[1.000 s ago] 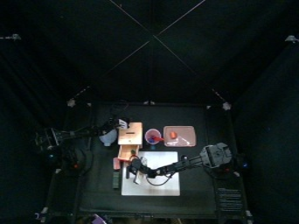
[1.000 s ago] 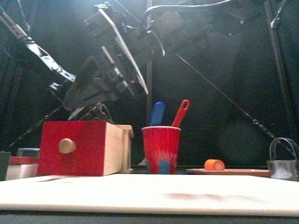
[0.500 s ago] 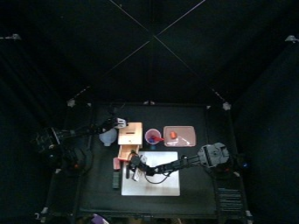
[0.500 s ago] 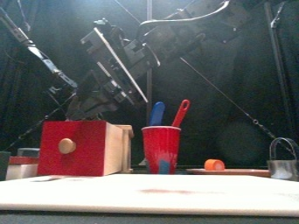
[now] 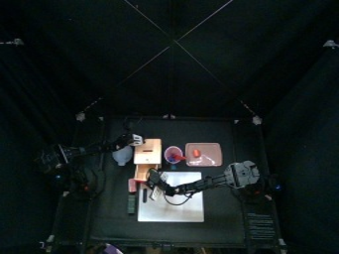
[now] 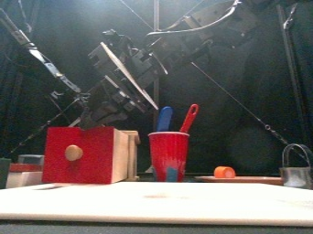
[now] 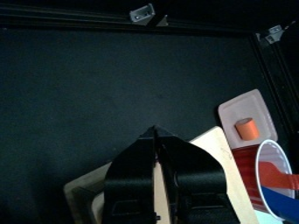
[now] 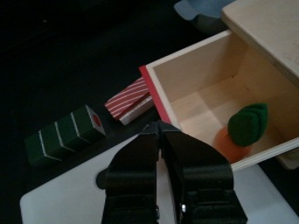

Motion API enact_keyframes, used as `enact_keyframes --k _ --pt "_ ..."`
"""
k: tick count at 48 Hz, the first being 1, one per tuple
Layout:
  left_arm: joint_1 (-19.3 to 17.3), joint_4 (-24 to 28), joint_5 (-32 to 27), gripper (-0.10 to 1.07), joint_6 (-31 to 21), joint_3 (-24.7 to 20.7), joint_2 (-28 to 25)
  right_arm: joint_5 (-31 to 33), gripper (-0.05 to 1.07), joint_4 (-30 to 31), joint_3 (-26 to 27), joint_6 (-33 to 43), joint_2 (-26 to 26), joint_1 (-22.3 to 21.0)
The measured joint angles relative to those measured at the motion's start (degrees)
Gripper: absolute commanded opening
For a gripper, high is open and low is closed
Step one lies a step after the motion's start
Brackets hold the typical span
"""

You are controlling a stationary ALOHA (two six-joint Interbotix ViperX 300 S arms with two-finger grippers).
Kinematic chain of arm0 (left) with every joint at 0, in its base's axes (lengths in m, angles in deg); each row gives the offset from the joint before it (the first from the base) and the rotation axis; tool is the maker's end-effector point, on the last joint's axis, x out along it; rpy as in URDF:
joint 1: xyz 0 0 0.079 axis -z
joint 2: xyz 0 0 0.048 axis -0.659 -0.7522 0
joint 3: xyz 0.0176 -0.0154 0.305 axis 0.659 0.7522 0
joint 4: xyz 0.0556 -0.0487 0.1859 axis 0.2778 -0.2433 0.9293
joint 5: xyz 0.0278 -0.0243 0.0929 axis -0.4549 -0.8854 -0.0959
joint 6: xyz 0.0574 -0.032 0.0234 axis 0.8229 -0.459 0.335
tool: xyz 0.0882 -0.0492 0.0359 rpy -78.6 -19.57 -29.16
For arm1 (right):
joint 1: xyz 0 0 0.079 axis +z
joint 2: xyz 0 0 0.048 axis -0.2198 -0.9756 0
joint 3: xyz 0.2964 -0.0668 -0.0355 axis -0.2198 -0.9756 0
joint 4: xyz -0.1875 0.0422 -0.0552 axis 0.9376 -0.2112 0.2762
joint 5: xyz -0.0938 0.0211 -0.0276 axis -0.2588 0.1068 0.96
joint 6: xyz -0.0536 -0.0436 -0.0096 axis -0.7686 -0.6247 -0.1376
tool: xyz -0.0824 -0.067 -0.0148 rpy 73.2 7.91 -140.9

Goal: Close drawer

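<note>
The drawer (image 8: pixel 216 87) is found pulled out of the beige box (image 5: pixel 150 149), toward the front edge of the tabletop (image 5: pixel 225 213) and in its left half. Its front is red, with a pale round knob (image 6: pixel 73 153) on it. In the drawer an orange toy piece with a green part (image 8: pixel 242 131) is seen in one corner. The drawer's other end is cut off in the right wrist view, so it cannot be told whether more is lying in it.

The right gripper (image 8: pixel 162 133) is held just beside the corner of the red front. Its jaws are pressed together and nothing is seen between them. Whether the front is touched cannot be decided. Near it, a red-and-white striped block (image 8: pixel 128 98) and a dark green striped block (image 8: pixel 65 136) are laid on the tabletop, and a corner of the white sheet (image 8: pixel 47 197) is seen.

The left gripper (image 7: pixel 156 136) is held over the top of the box. Its jaws are almost together, with only a thin slit, and nothing is grasped.

Beside the box, toward the right edge, a red cup (image 6: pixel 169 155) is stood. A blue utensil (image 6: pixel 164 117) and a red utensil (image 6: pixel 188 117) are kept in it, and their lower ends are hidden. Further right a pink dish (image 7: pixel 243 107) is placed with a small orange piece (image 7: pixel 244 129) on it. At the right edge of the front view a grey metal thing (image 6: pixel 297 171) is cut off and hard to make out.
</note>
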Motion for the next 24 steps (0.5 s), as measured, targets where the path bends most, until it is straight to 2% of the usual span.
enact_keyframes --k 24 --pt "-0.1 0.1 0.0 0.39 0.1 0.2 -0.1 4.1 0.35 0.0 -0.2 0.0 0.0 -1.8"
